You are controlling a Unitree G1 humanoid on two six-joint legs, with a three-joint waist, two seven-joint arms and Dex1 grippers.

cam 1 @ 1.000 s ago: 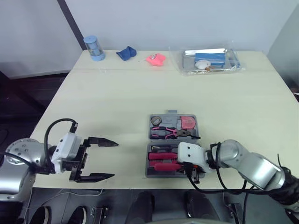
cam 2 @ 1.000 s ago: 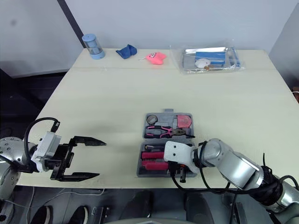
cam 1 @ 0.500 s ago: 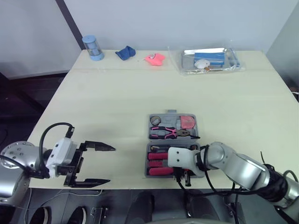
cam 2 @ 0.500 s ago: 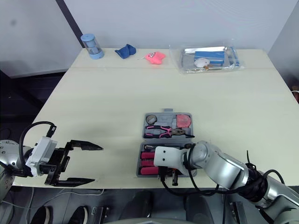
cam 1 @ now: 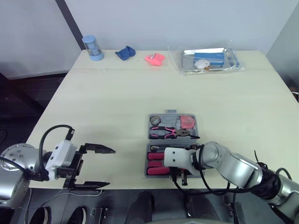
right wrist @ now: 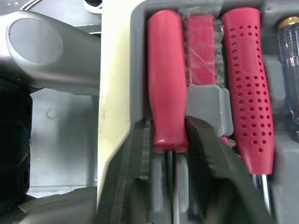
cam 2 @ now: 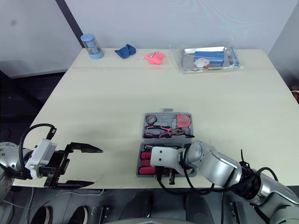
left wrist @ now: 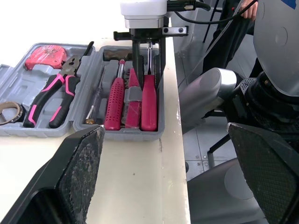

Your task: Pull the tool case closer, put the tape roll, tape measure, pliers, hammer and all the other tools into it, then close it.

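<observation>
An open grey tool case [cam 1: 148, 140] lies on a pale desk [cam 1: 117, 102], close to its near edge. The right hand [left wrist: 148, 85] is down in the near half of the case. Its two black fingers [right wrist: 140, 154] straddle a red-handled screwdriver [right wrist: 167, 79] at the end of the handle, where the metal shaft begins. The screwdriver lies in the slot closest to the desk edge, with a perforated red handle [right wrist: 245, 88] near it. Just beyond this hand, in the far half of the case, lie pink-handled pliers [cam 1: 170, 132], a red tape measure [cam 1: 188, 122] and a tape roll [cam 1: 155, 121]. The left hand [cam 1: 111, 167] hovers at the desk's near edge with its fingers spread wide, pointing toward the case and well apart from it.
</observation>
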